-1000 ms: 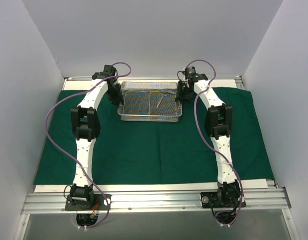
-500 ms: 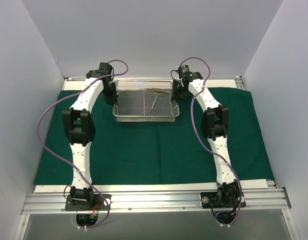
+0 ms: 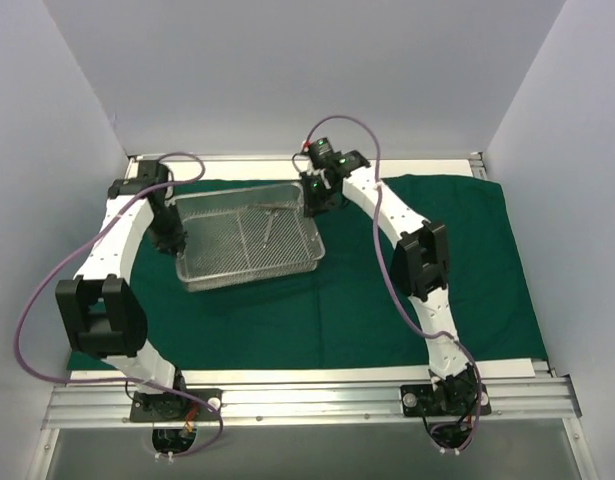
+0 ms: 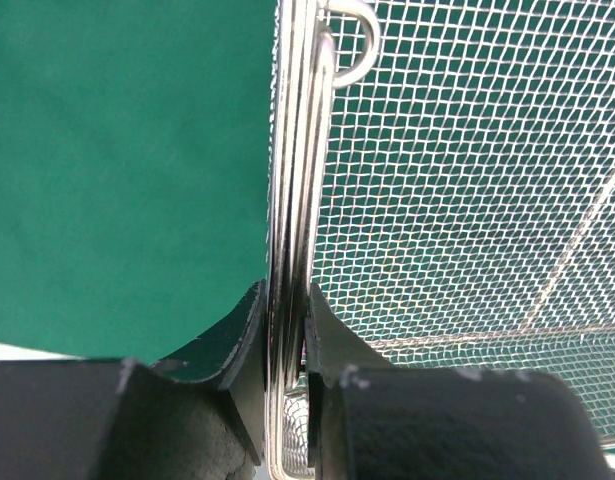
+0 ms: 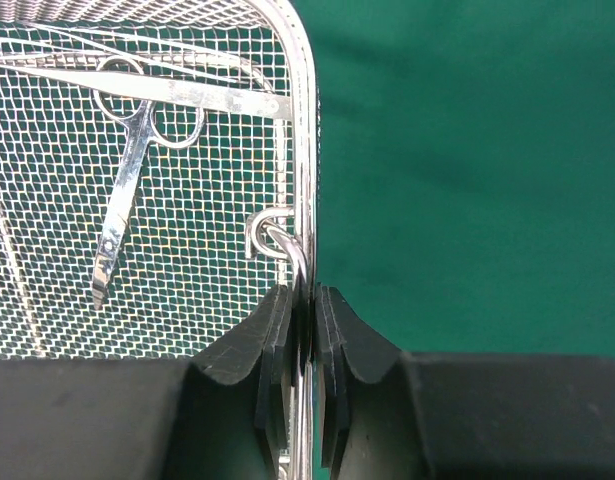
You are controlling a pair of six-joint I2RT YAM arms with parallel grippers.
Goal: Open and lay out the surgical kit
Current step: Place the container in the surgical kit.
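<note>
The silver wire-mesh tray (image 3: 202,272) hangs slightly skewed over the left half of the dark green cloth (image 3: 407,330). My left gripper (image 3: 174,241) is shut on the tray's left rim (image 4: 290,200). My right gripper (image 3: 314,205) is shut on the tray's right rim (image 5: 307,170), by its handle loop (image 5: 267,235). Inside the tray lie small scissors (image 5: 127,180), tweezers (image 5: 177,88) and other thin metal instruments (image 3: 259,222).
The green cloth (image 4: 117,170) is spread flat over the white table (image 3: 287,376). White walls stand close on the left, back and right. An aluminium rail (image 3: 307,400) runs along the near edge by the arm bases.
Both arms have carried the tray from the back middle toward the left and nearer, and it has turned a little. Both grippers stayed shut on its rims.
</note>
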